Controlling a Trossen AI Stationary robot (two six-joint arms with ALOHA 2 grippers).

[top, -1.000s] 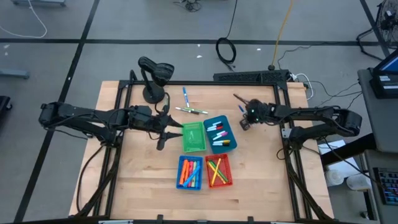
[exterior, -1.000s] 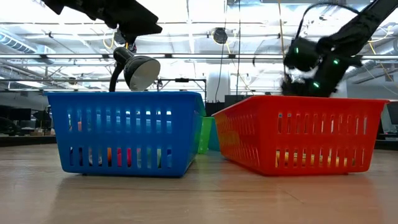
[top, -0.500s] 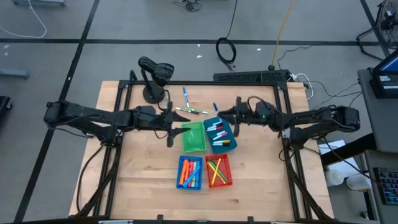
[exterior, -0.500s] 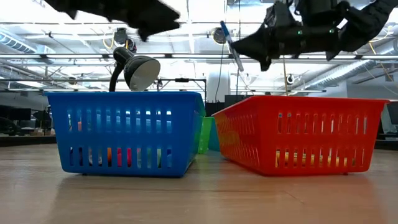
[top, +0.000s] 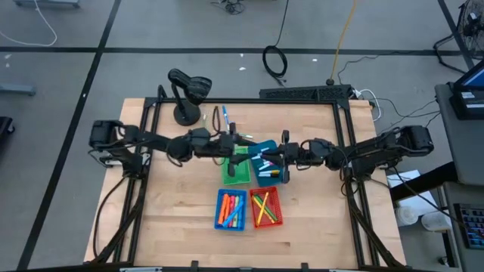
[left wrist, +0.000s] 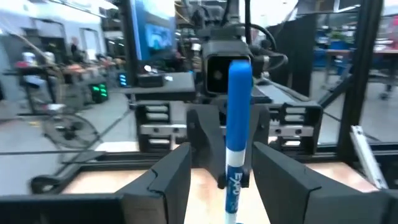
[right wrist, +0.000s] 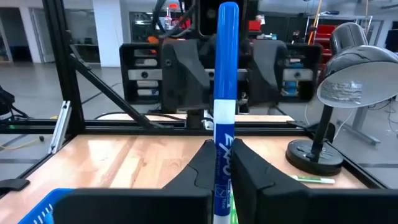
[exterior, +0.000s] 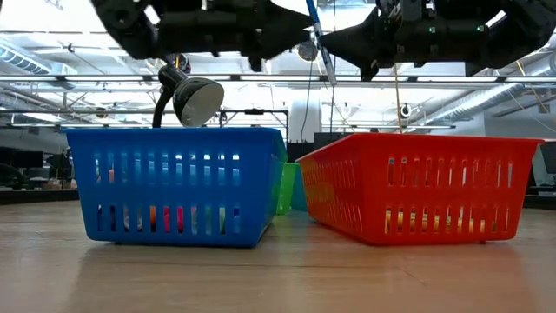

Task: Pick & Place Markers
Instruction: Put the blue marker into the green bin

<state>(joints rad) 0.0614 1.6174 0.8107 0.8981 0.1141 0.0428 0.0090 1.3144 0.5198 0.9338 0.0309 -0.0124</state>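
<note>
The right tool (right wrist: 224,180) had closed on an upright thin blue marker (right wrist: 225,93) above the teal plastic bin (top: 274,178). The left tool (left wrist: 217,168), fingers parted and empty, faced it closely. Most markers seemed sorted; loose pens (top: 224,117) lay on the far worktop (top: 174,219).

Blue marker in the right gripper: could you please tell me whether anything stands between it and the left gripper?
Nothing visible does. The right gripper holds the blue marker upright, and it shows directly in the gap between the open left gripper fingers.
</note>
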